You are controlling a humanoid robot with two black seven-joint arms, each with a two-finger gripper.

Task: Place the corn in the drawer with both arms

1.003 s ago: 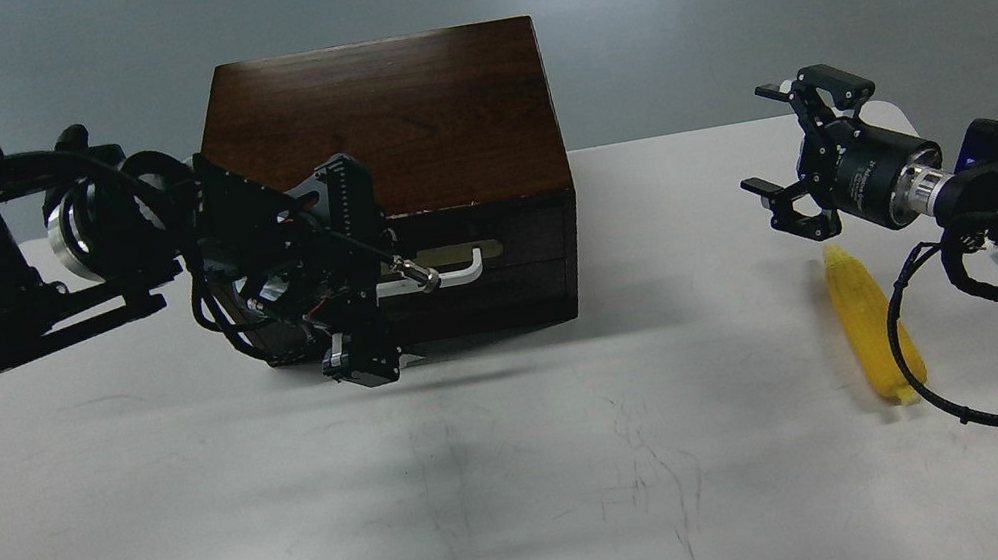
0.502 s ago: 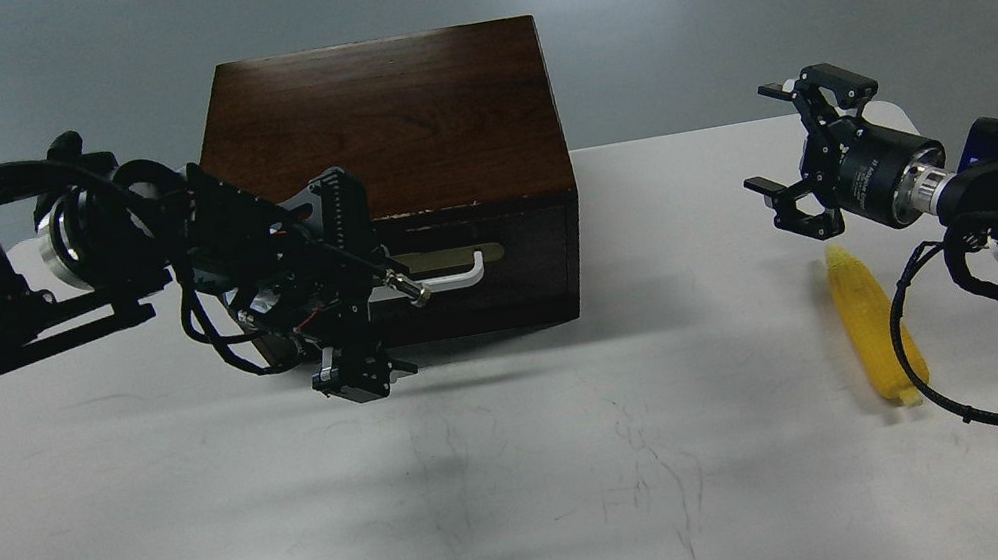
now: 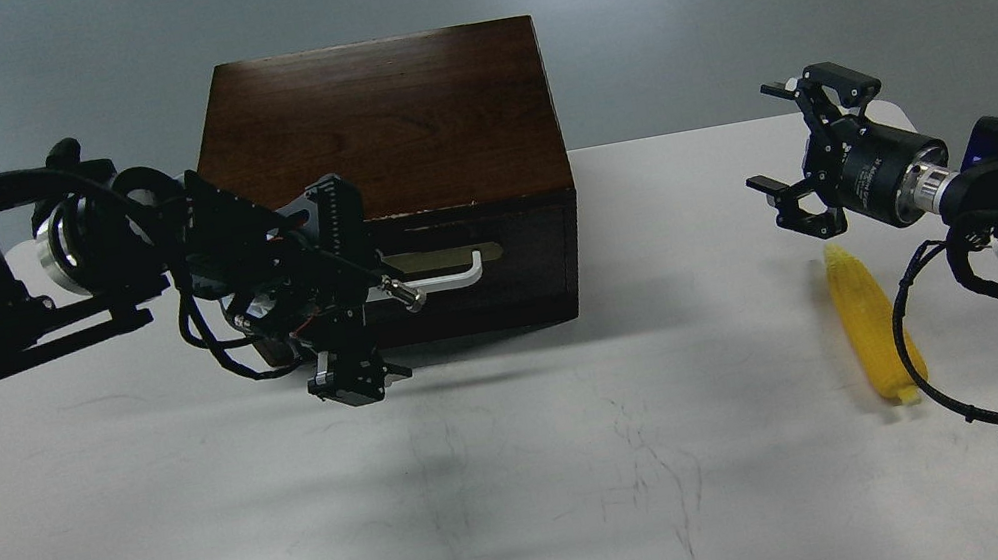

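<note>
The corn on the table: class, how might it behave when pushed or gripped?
The corn looks round and tapered, so a sideways push would probably roll it in a curve. Its smooth, plastic-looking surface may slip in the right pincer. It seems rigid, keeping its straight shape.

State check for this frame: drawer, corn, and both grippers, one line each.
drawer: shut, front flush with the box.
corn: lying flat on the table, not held.
left gripper: in front of the drawer handle; open or shut unclear.
right gripper: open, empty, above the corn's far end.
</note>
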